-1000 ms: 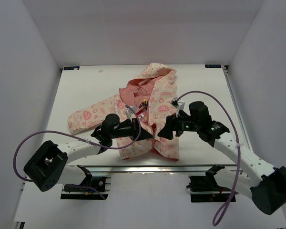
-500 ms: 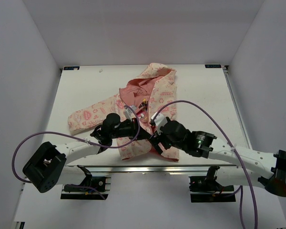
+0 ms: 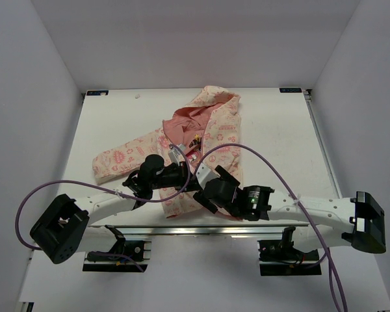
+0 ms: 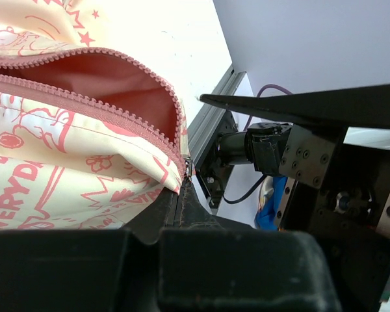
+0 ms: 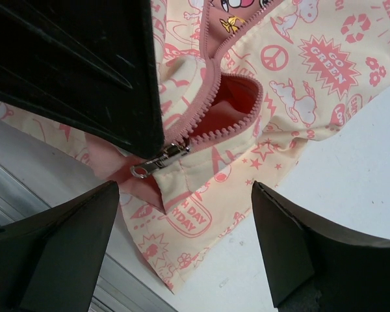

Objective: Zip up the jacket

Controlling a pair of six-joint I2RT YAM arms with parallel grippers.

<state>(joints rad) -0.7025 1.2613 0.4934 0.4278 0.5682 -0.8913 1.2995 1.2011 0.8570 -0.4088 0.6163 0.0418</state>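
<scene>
item: jacket (image 3: 211,130), lying front-up on the table (image 3: 279,130), hood toward the far edge. the slider (image 5: 157,159) is sitting at the bottom hem, with the teeth parting above it. left tool (image 4: 182,195): clamping shut on the hem at the zipper's foot, anchoring it. right tool (image 5: 182,214): swinging in from the jacket's right side over the last second, now gaping wide with its fingers straddling the slider. implication: a grasp on the pull is lining up; zipping is not yet beginning.

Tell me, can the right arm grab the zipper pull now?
Probably yes. The right tool hangs open over the zipper pull, nothing between; the left tool pinches the jacket beside it.
</scene>
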